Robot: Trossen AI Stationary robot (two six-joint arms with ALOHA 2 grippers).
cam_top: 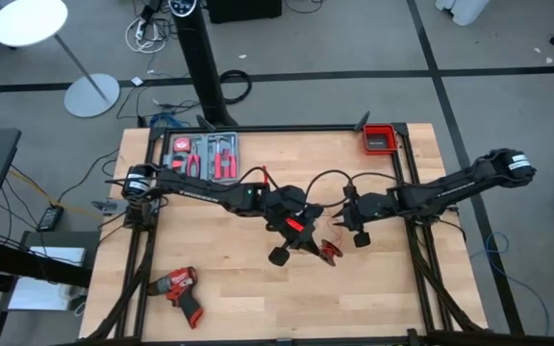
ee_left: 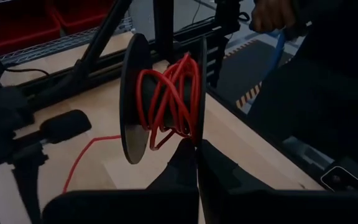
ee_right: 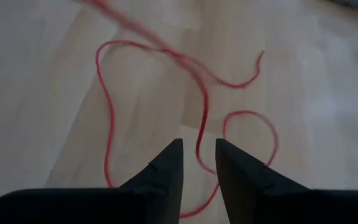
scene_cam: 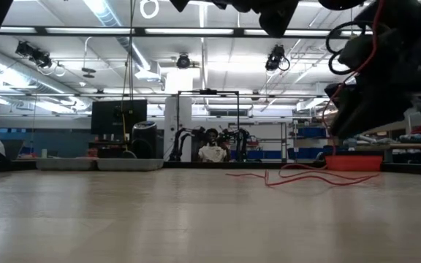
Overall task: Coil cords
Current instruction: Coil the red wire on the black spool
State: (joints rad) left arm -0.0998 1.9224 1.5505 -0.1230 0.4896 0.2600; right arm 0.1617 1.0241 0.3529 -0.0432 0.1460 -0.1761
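Note:
The red cord [ee_right: 107, 112] lies in loose loops on the wooden table [cam_top: 258, 308], also seen low across it [scene_cam: 305, 174]. Part of it is wound on a black spool [ee_left: 166, 99] held up over the table's middle [cam_top: 298, 228]. My left gripper [ee_left: 197, 165] is shut on that spool. My right gripper [ee_right: 199, 149] hangs open above the loose loops, just right of the spool [cam_top: 344, 221], with one strand [ee_right: 202, 127] on the table below the gap between its fingers. It touches nothing. My left gripper pinches the rim of one spool flange [ee_left: 199, 132] between its two shut fingers. The fingers come from the table's left, slanting down. The spool is lifted clear of the table with its axle about level. A slack strand [ee_left: 82, 155] trails from it down to the table.
A tray of red-handled tools [cam_top: 205, 154] sits at the back left, a red bin [cam_top: 378, 139] at the back right, and a red drill [cam_top: 179, 288] near the front left. A person's hand [ee_left: 272, 15] shows beyond the table's edge.

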